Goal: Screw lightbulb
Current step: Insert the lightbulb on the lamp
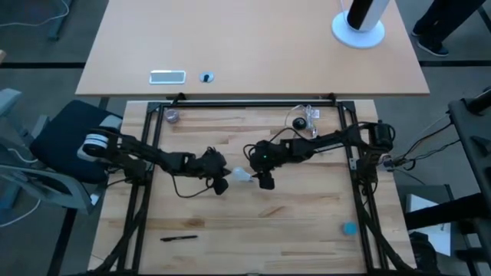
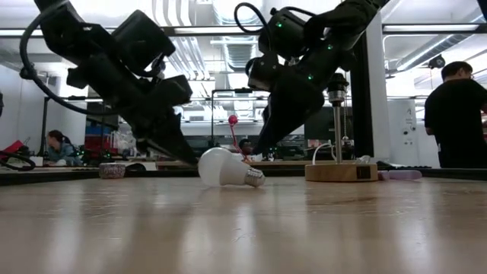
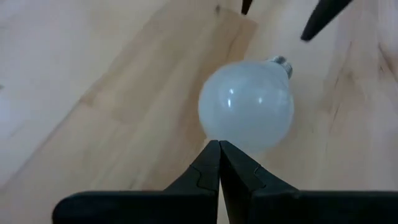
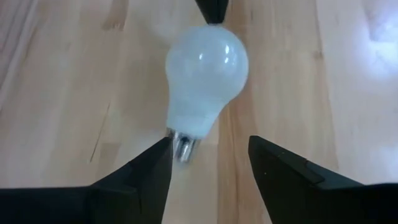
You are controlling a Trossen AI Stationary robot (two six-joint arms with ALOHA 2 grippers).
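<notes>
The lightbulb (image 1: 244,175) is small, white and frosted. It lies on its side on the wooden table, near the middle, and shows in the low view (image 2: 227,168). Its greyish screw end (image 4: 183,148) points toward my right gripper. My left gripper (image 3: 219,144) is shut, with its tips at the bulb's round end; it also shows in the high view (image 1: 222,185). My right gripper (image 4: 210,148) is open. Its fingers stand on either side of the screw end, slanting down from above (image 2: 259,151); I see no touch. My left gripper's shut fingertips (image 3: 211,155) meet the bulb's round glass end (image 3: 239,140), on the side away from the screw end. The fingers slant down from the table's left. The bulb lies on its side on the table.
A round wooden disc with a silver post (image 2: 340,169) stands farther back on the right (image 1: 301,123). A black pen (image 1: 179,238) and a small blue thing (image 1: 349,228) lie near the front. A white-based black cylinder (image 1: 359,27) stands on the far table. A person (image 2: 456,114) stands behind.
</notes>
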